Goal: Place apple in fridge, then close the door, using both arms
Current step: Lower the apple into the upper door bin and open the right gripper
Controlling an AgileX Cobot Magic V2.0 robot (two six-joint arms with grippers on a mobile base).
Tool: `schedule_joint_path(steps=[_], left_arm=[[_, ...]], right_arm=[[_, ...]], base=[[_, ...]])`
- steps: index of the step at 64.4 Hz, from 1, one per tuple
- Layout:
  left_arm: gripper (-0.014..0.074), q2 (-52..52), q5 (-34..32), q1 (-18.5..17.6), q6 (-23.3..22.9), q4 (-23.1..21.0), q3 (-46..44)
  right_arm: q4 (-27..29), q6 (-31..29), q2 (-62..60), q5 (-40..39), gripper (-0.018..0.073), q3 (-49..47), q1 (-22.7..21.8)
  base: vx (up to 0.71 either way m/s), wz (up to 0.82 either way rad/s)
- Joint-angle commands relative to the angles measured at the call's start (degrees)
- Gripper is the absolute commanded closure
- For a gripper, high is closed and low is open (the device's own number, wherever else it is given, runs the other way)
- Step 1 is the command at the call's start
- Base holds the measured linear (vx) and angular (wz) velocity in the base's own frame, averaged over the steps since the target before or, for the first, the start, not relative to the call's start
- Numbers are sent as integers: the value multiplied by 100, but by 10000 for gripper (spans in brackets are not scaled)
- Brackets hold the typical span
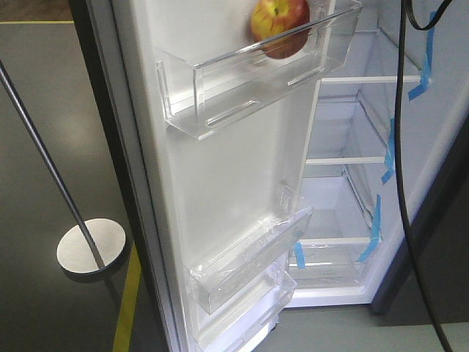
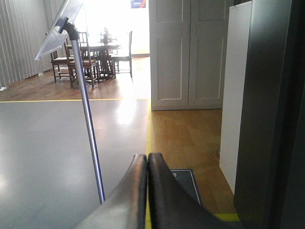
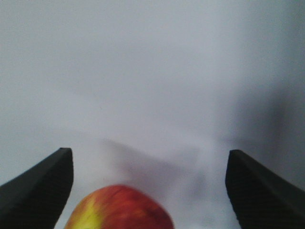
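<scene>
The fridge [image 1: 352,183] stands open, white inside with clear shelves and blue tape strips. Its door [image 1: 220,169] is swung wide and shows the white lining with clear bins. The apple [image 1: 280,26], red with yellow patches and slightly blurred, is dropping into the top door bin [image 1: 242,81], its lower half behind the clear front wall. My right gripper [image 3: 148,155] is open, with the apple [image 3: 119,210] low between its spread fingers, touching neither, and the white lining behind. My left gripper [image 2: 147,157] is shut on nothing, beside the fridge's dark outer face [image 2: 271,119].
A slim metal pole [image 1: 44,154] with a round base [image 1: 91,246] stands on the grey floor left of the door; the pole [image 2: 88,129] is also ahead of my left gripper. A black cable [image 1: 401,147] hangs in front of the fridge interior. Lower door bins [image 1: 249,264] jut out.
</scene>
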Motion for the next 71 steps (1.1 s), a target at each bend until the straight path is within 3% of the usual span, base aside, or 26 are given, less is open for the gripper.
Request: schedule_joint_path(steps=[1,12,16,30,57,65,71], left_arm=[[603,-84,-415,-53,4,-26,-99],[603,-84,-415,-53,4,-26,-99],[603,-84,-415,-53,4,-26,-99],[603,-84,-415,-53,4,-26,-99],[603,-84,-415,-53,4,-26,-99],[603,-84,-415,-53,4,-26,-99],[603,-84,-415,-53,-7,-95,-99]], right_arm=[[332,28,-313,-251,-59,-186,-4],[554,132,-504,-146,50,-186,-4],[591,318,-656,-144,136,-186,-17],[79,484,-1215,-47,575,-186,-17],[-1493,1352,-2386,879,564,-132,-17],[-1533,1390,-2787,615,564,553,-17],[-1519,1266,-3251,259,564,1607,-17]], base=[[0,0],[0,0],[0,0],[0,0],[0,0],[0,0],[0,0]])
